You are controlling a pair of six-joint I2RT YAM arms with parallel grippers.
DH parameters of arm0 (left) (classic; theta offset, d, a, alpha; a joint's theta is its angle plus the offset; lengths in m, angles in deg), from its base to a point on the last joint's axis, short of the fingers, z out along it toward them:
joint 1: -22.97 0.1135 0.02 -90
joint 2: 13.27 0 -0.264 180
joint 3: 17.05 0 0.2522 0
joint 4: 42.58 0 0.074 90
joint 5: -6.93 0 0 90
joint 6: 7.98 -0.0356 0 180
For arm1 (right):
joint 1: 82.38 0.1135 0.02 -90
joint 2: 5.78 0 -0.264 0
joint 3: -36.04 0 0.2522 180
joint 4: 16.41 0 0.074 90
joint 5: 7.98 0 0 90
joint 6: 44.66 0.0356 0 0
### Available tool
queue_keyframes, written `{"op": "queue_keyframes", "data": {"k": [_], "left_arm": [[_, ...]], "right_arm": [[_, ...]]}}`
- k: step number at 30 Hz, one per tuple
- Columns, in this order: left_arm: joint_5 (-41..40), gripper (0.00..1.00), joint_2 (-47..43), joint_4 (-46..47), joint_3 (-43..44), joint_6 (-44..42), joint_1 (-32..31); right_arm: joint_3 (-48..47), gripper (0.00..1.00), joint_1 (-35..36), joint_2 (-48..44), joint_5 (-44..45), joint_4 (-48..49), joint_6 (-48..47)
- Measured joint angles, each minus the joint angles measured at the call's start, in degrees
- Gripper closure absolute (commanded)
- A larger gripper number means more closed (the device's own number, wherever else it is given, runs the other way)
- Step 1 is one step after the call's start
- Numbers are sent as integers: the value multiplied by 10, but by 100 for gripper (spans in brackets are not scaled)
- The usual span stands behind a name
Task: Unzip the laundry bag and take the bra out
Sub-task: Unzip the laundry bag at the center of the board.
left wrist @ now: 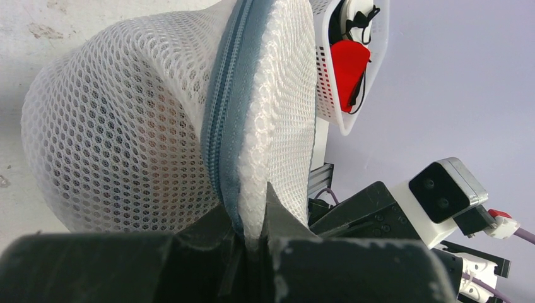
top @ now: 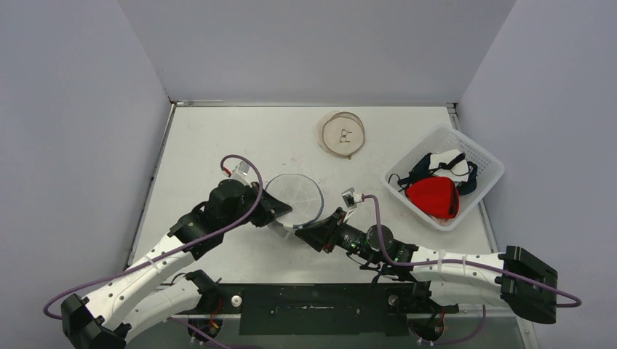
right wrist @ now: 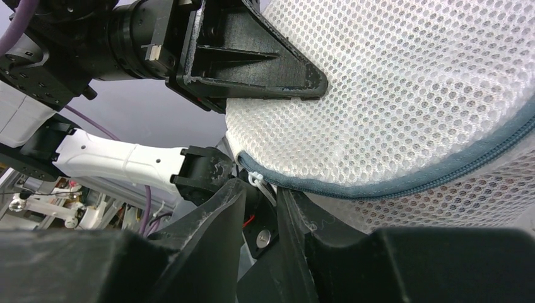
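Left wrist: laundry bag (left wrist: 126, 126) edge clamped inside left pincer (left wrist: 251, 218).

You've got two arms on this rig: left arm (top: 145, 273), right arm (top: 451, 265). That makes two grippers, left gripper (top: 280, 212) and right gripper (top: 309, 236). Two purple cables as well, left cable (top: 225, 225) and right cable (top: 378, 218). One table (top: 218, 138) under it all. One white mesh laundry bag (top: 295, 198) in the middle, with one gray zipper (left wrist: 222, 126) on it. One white basket (top: 484, 156) off to your right. Inside it you can count one red bra (top: 433, 196); the white and dark pieces beside it are too tangled to count apart. One round beige pouch (top: 342, 134) at the back, and its doubled edge could mean two stacked.
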Motion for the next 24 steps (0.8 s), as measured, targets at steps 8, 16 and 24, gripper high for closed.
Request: {"op": "queue_keyframes", "data": {"k": [8, 16, 24], "left_arm": [[2, 100, 0, 7, -3, 2, 0], [1, 100, -2, 12, -10, 2, 1], [18, 100, -4, 49, -42, 2, 1]], "right_arm": [[0, 89, 0, 0, 5, 0, 0], [0, 95, 1, -7, 16, -25, -5], [0, 95, 13, -64, 84, -159, -28]]}}
